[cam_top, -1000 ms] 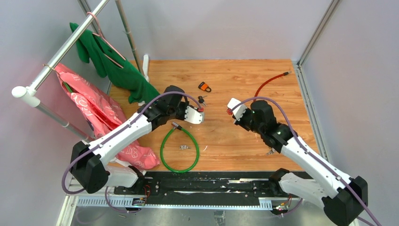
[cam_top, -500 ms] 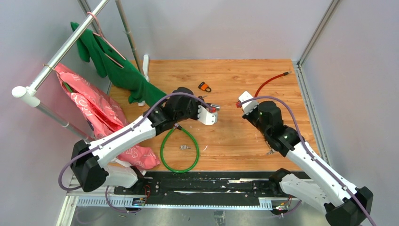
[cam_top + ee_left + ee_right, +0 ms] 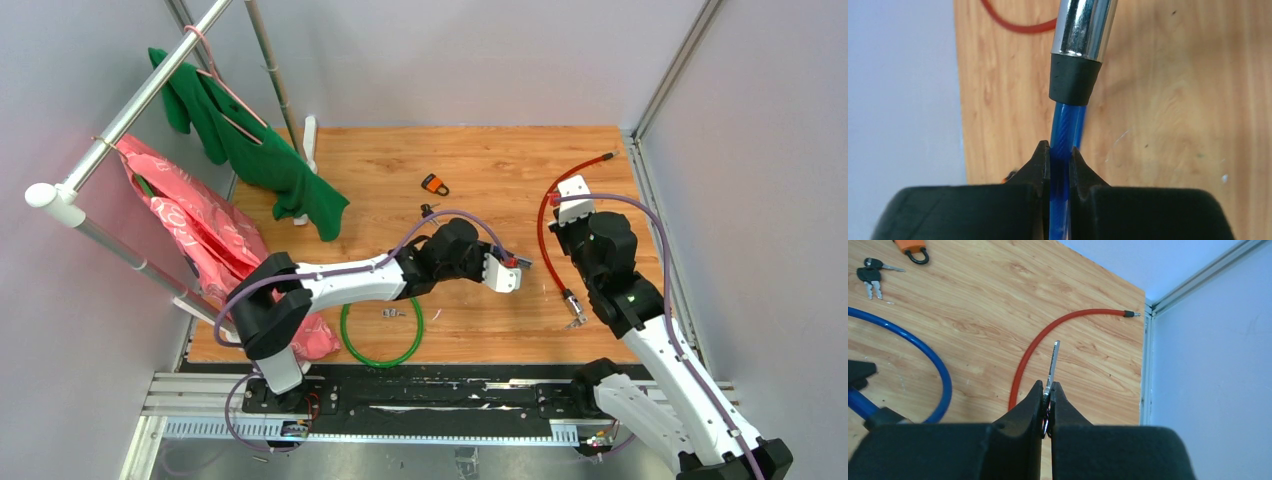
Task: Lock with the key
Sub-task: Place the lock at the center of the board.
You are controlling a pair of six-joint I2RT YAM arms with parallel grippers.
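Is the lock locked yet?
Yes. Done: both pieces are gripped. In hand: the left gripper pinches the blue cable just below its metal end, and the right gripper holds the key, blade pointing out. Left: the key touches nothing else, so only putting it and the lock down remains.

a light-brown wood-grain board [image 3: 480, 165] forms the work surface, scuffed here and there with pale marks. plain pale grey walls [image 3: 450, 60] close it in at the back and on both sides, with slim silver metal frame posts [image 3: 672, 72] at the corners. at the left stands a silver tubular clothes rail [image 3: 140, 97] with a white end cap, carrying a dark green garment [image 3: 262, 152] and a pink patterned garment [image 3: 200, 232]. a black mounting rail [image 3: 400, 375] runs along the near edge. the light is soft and even.
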